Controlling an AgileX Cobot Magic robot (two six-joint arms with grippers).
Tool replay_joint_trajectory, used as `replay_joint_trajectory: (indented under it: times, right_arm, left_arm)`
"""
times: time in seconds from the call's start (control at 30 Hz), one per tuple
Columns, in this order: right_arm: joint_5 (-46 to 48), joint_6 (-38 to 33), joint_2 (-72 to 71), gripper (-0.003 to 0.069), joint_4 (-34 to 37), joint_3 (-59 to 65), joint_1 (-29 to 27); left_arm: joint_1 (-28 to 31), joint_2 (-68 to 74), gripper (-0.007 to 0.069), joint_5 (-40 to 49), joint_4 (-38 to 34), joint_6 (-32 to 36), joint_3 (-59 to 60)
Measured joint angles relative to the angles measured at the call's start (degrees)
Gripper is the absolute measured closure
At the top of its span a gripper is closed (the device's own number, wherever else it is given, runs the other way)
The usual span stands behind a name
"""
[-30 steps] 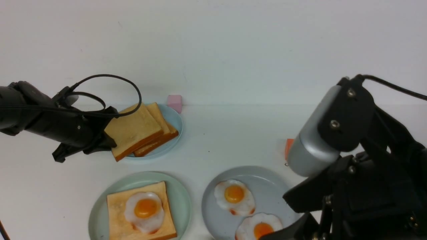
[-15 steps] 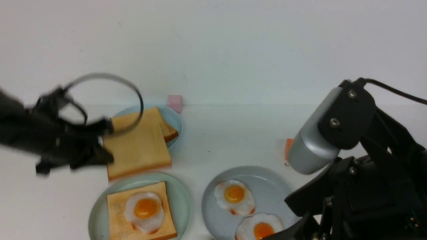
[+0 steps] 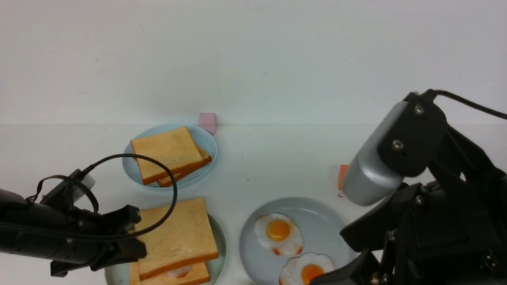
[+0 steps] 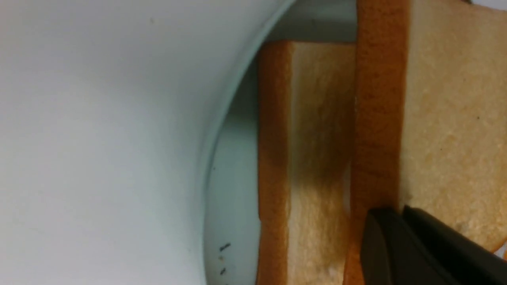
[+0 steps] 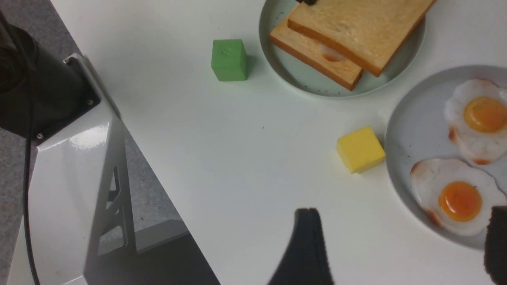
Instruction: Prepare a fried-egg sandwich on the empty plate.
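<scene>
Sandwich top slice (image 3: 180, 233) in left tool (image 3: 134, 234)

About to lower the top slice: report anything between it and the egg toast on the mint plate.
Nothing visible. The top slice, held by the left gripper, hangs over the egg and bottom slice on the mint-green plate.

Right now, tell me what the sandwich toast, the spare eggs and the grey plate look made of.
The sandwich toast: likely foam or soft plastic replica; matte, finely pored, perfectly even crust. The spare eggs: probably moulded rubbery plastic; glossy whites, uniform yolks. The grey plate: smooth, matte, plastic or ceramic; cannot tell which.
</scene>
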Motion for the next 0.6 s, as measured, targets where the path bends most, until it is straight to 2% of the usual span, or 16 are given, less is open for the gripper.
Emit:
replay_joint_trajectory:
  times: [0.2,0.3,0.4,0.43,0.5,0.53,0.57,0.6]
  right_arm:
    - [-0.07,0.0,0.0,0.01,-0.45,0.0,0.0]
    - [-0.27,0.0,0.0,0.016,-0.68,0.0,0.0]
    - [-0.33,0.23,0.0,0.0278,-1.01,0.0,0.0]
    - [-0.33,0.23,0.0,0.0278,-1.01,0.0,0.0]
    - [-0.64,2.35,0.0,0.0473,-2.26,0.48,0.0]
    - [-0.64,3.53,0.0,0.0515,-3.02,0.7,0.0]
    - [-0.64,5.3,0.0,0.0595,-4.24,1.06,0.0]
    - [-0.64,5.3,0.0,0.0595,-4.24,1.06,0.0]
  left_arm:
    - [0.0,-0.66,0.0477,0.0,2.73,-2.56,0.0]
    - [0.0,-3.13,0.033,-0.14,7.66,-7.85,0.0]
    - [0.0,-6.84,0.0235,0.67,13.3,-13.35,-0.38]
    - [0.0,-6.84,0.0223,0.67,13.73,-13.76,-0.46]
    - [0.0,-11.64,0.017,4.57,19.42,-18.41,-2.34]
    - [0.0,-12.73,0.0165,5.67,20.6,-19.06,-3.0]
    - [0.0,-14.63,0.0162,7.56,21.52,-19.35,-3.72]
    - [0.0,-15.02,0.0162,7.56,21.65,-19.35,-3.84]
